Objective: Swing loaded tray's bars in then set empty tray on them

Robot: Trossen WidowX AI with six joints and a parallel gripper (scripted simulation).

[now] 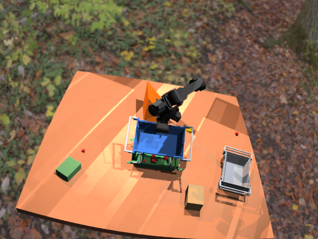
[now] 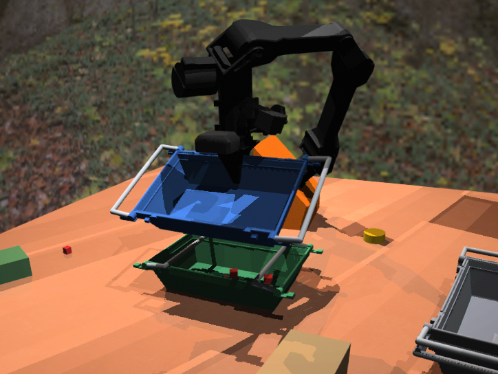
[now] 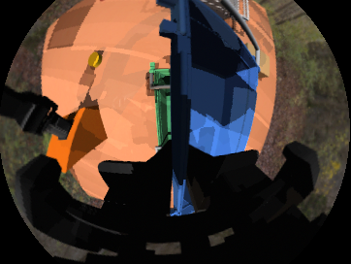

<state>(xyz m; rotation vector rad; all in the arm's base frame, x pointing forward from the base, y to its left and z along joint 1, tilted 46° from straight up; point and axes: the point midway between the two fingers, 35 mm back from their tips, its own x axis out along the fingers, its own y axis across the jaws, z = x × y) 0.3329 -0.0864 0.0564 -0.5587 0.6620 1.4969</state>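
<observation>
One gripper [image 2: 234, 177]: jaws clamped narrow on the far wall of the blue plastic tray [image 2: 213, 205].
Blue tray: in the air, tilted, above the green plastic tray [image 2: 225, 277].
Green tray: on the orange table [image 2: 100, 321], holding small red blocks [image 2: 233, 273]; both wire bars [image 2: 270, 262] lie across its top.

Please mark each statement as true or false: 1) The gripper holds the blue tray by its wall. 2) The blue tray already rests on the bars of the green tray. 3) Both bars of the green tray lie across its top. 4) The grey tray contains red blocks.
1) True: the gripper is shut on the far wall of the blue tray.
2) False: it hangs tilted in the air above the green tray.
3) True: both bars cross the top.
4) False: the grey tray looks empty.
</observation>
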